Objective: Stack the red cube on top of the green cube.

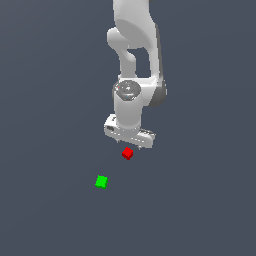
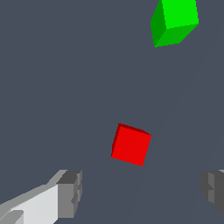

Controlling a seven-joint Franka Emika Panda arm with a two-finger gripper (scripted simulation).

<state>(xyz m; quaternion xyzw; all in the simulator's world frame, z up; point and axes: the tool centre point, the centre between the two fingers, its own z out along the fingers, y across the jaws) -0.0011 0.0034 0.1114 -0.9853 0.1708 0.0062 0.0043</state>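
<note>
I am at the reach-and-grasp step: my hand [image 2: 140, 192] hangs above the red cube [image 1: 127, 153], and nothing is picked up yet. In the wrist view my two fingers [image 2: 70, 192] stand spread wide, one to each side of the picture, with empty space between them and the red cube lying beyond that gap, touching neither pad. So the hand is open and holds nothing.

The red cube rests on the dark grey tabletop [image 1: 50, 210], directly under the front edge of my hand in the exterior view. The green cube [image 1: 101, 182] sits on the same tabletop, near the red one but clearly apart from it, off toward the exterior view's left and nearer that camera. Both cubes are turned at a slight angle to my finger line, judging by the wrist view, where the red faces look skewed against the pads.

As I judge it, the next move calls for centring the gap over the red cube, perhaps turning my wrist so the pads meet two flat faces instead of corners, then coming straight down until the fingers bracket the cube before I squeeze. The cube is tiny beside my hand, so a small offset could nudge it aside or pinch it crooked. Lifting and carrying it over the green cube comes only after that.
</note>
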